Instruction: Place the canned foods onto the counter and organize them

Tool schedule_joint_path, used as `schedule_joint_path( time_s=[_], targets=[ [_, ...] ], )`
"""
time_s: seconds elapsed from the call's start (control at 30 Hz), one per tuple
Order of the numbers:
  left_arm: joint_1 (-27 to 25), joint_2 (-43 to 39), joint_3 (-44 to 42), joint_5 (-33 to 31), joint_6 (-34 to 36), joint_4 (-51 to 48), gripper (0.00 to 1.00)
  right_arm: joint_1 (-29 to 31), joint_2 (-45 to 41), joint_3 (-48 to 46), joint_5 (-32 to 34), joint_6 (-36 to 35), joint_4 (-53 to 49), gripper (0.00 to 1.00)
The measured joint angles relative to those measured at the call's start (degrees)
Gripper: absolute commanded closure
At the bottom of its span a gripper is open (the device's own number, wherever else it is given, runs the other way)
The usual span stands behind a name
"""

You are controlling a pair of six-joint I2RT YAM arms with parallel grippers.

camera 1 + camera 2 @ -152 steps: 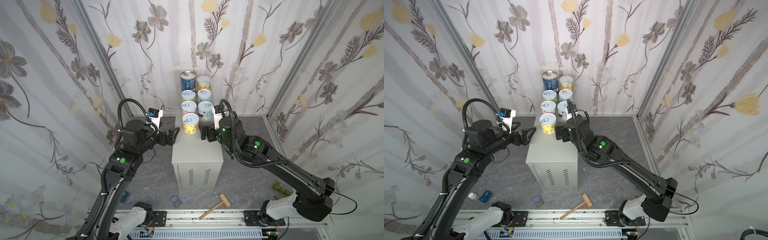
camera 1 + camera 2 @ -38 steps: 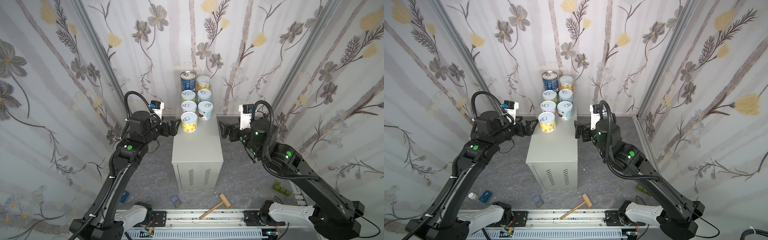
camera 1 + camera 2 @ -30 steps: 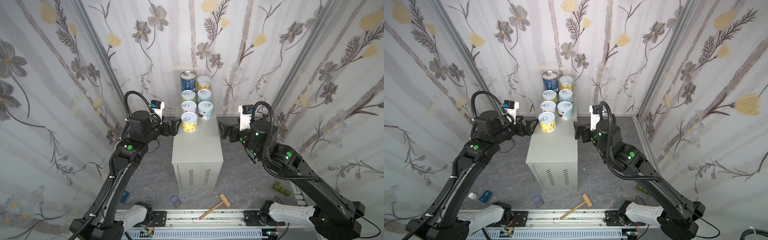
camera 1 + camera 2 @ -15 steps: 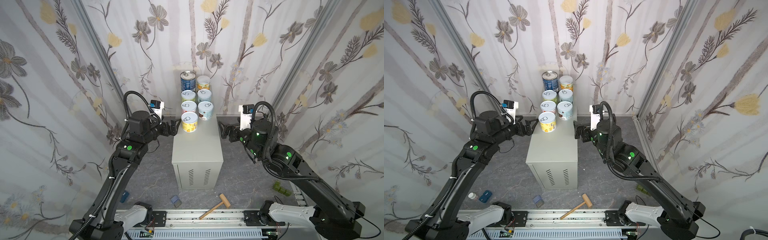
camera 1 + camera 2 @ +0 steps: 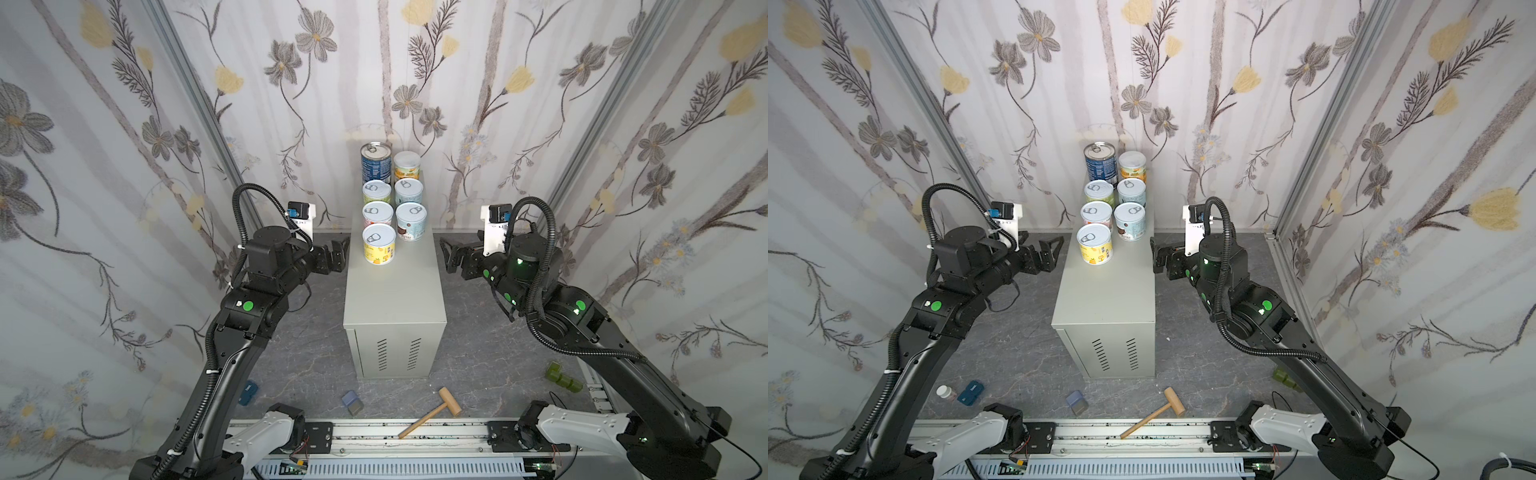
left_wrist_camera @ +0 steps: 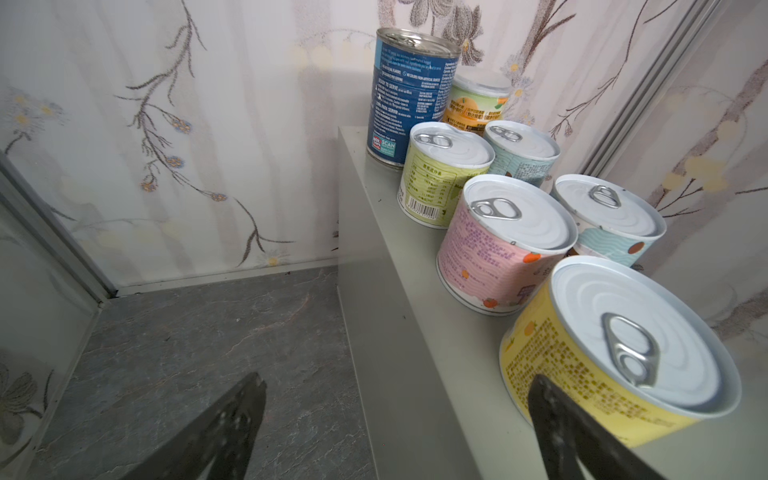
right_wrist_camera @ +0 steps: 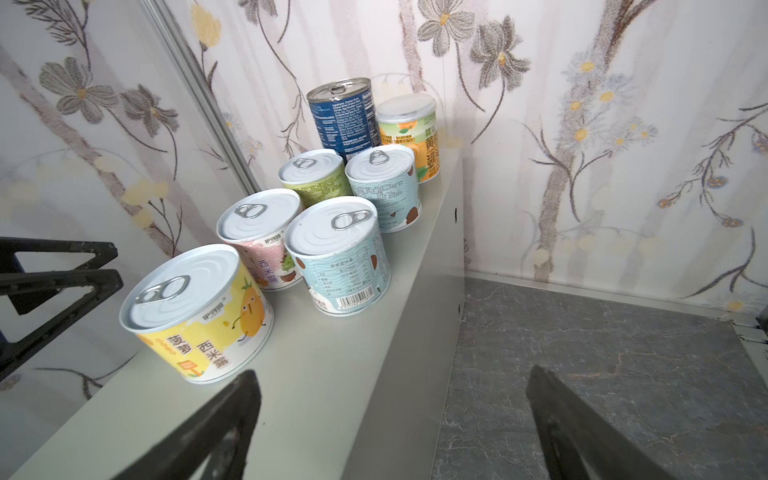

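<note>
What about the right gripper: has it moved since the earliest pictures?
Yes. The right gripper has pulled back rightward, from over the counter, beside the front light-blue can, to just off its right edge, fingers open.

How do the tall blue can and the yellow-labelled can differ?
The tall blue cylindrical can is taller than the short yellow-labelled can. The blue can's top is bare metal, the yellow can's white. Blue is rearmost, yellow frontmost. Both stand upright on the light-grey metal counter.
</note>
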Motion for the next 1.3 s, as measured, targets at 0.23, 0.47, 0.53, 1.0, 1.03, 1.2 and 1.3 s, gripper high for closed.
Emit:
schedule_joint_path(
  time_s=[0.23,0.47,0.53,1.0,1.03,1.2,1.3],
  targets=[
    [1.03,-0.94,2.69,-4.04,1.01,-4.11,0.00,-5.99,-0.74,1.81,-5.03,-0.20,-1.44,0.00],
    [3.26,1.95,3.82,-7.17,1.64,-7.30,0.00,-13.05,-2.16,0.98,-6.27,-0.42,-4.52,0.00],
    [4.17,3.10,3.82,-8.02,1.57,-8.22,0.00,-14.95,-2.86,-0.39,-6.21,-0.39,-5.01,0.00],
    [9.94,8.26,1.90,-7.82,-0.90,-8.28,0.00,-21.29,-4.33,-11.30,-10.69,-4.35,4.13,0.00],
    [10.25,8.22,1.22,-7.32,-0.94,-8.26,0.00,-21.29,-3.45,-11.13,-12.48,-4.94,5.09,0.00],
    [12.15,7.65,-1.29,-4.52,-0.83,-7.43,0.00,-21.18,0.04,-10.10,-19.37,-7.50,6.14,0.00],
    [12.90,7.21,-3.85,-3.41,0.17,-6.01,0.00,-21.20,1.31,-9.38,-23.17,-8.98,7.78,0.00]
  ],
)
